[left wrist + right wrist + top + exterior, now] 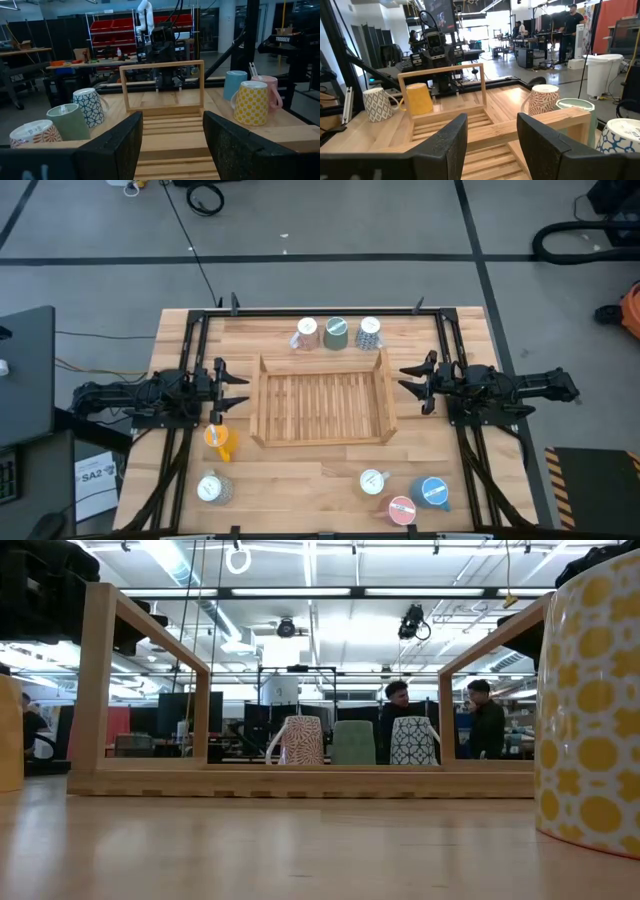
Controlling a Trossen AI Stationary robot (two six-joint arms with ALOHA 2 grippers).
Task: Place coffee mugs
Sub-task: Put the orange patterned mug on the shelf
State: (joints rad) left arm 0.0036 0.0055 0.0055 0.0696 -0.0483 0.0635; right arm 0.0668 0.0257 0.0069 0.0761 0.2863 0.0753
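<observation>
From above, we see the left gripper stretched level over the table's left side, its fingers spread and empty, aimed at the wooden tray in the middle. The right gripper mirrors it from the right side, fingers also parted with nothing between them. Three coffee mugs stand in a row beyond the tray's far edge; an orange mug and a white patterned mug sit near the left arm, and three more mugs cluster at the near right.

From table height, we see the tray's frame with the far three mugs behind it and a yellow-spotted mug close on the right.

From the left wrist, we see both dark fingers apart over the tray slats, gripping nothing.

From the right wrist, the fingers stand apart likewise, empty, facing the tray.
</observation>
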